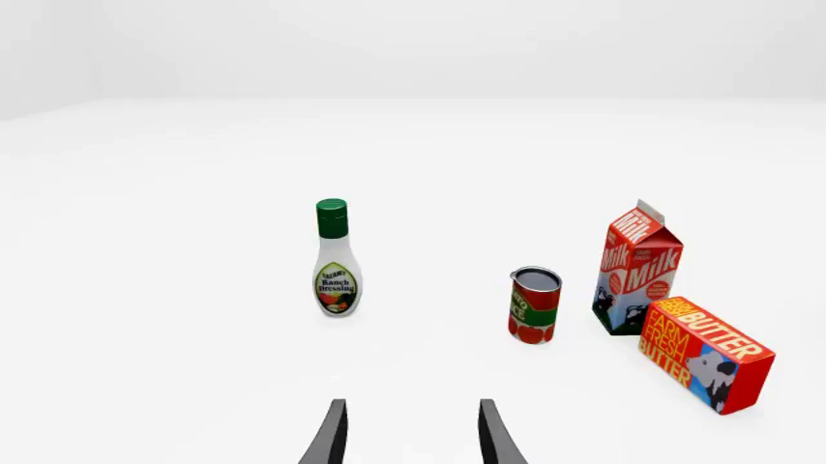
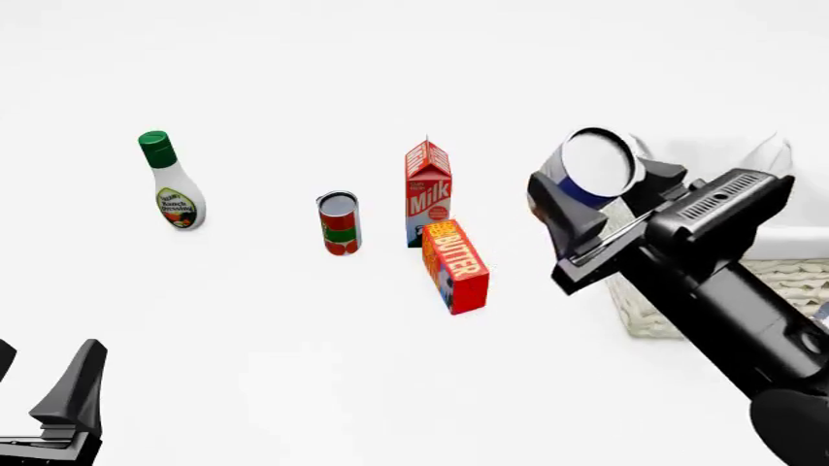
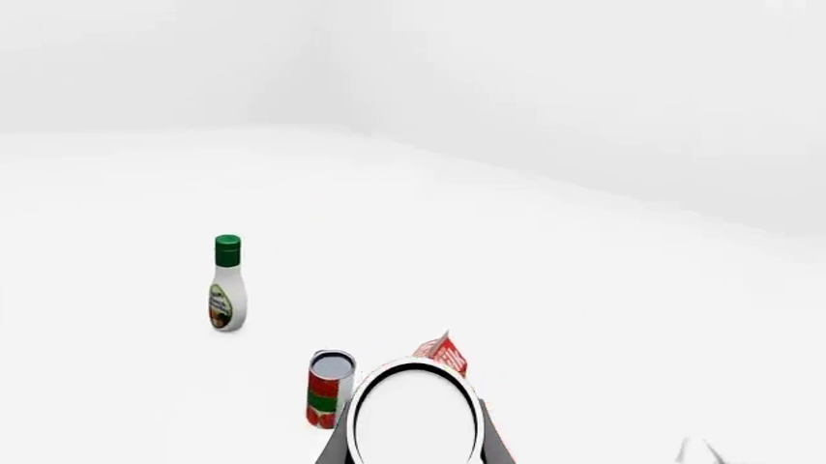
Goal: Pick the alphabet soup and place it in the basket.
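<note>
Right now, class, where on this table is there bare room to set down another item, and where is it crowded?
Free: the wide stretch between the ranch bottle and the red-and-green can, and the near table in front of both, up to the left gripper. Crowded: can, milk carton and butter box cluster closely, with the right gripper holding the soup can by the basket.
</note>
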